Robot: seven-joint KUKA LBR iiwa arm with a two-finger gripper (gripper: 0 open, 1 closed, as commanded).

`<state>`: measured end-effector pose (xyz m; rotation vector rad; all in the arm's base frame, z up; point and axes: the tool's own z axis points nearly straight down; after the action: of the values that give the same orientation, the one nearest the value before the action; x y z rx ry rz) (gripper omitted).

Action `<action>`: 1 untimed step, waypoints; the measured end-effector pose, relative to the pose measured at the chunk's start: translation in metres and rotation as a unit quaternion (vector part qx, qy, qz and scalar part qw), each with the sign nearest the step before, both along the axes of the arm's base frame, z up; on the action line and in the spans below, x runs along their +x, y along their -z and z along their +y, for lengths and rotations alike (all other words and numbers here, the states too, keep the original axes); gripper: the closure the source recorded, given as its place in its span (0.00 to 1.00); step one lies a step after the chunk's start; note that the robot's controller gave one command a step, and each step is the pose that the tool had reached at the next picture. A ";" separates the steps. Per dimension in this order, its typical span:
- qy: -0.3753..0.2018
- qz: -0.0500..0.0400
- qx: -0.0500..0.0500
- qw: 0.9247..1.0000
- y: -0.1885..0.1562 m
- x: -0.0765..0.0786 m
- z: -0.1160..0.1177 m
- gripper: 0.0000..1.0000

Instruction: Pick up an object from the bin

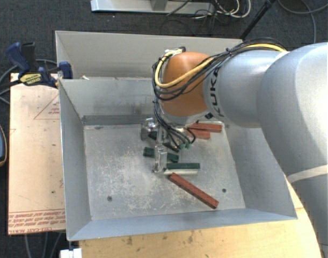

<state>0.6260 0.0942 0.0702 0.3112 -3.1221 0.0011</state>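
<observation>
Arm [271, 85]: reaches in from the right, behind the gripper [161, 163].
Wrist cover [182, 85]: orange, cabled, directly above gripper.
Gripper: points down.

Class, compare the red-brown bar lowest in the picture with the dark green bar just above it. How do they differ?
Colour: the red-brown bar is brick red, the dark green bar deep green. Length: the red-brown bar is longer than the dark green bar. Pose: the red-brown bar slants down to the right; the dark green bar lies almost level. Both are slim straight bars flat on the bin floor.
</observation>
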 end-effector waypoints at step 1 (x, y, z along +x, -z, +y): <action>-0.001 -0.003 0.002 1.000 -0.003 0.002 0.002 1.00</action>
<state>0.6278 0.0963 0.0734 0.3137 -3.1280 -0.0031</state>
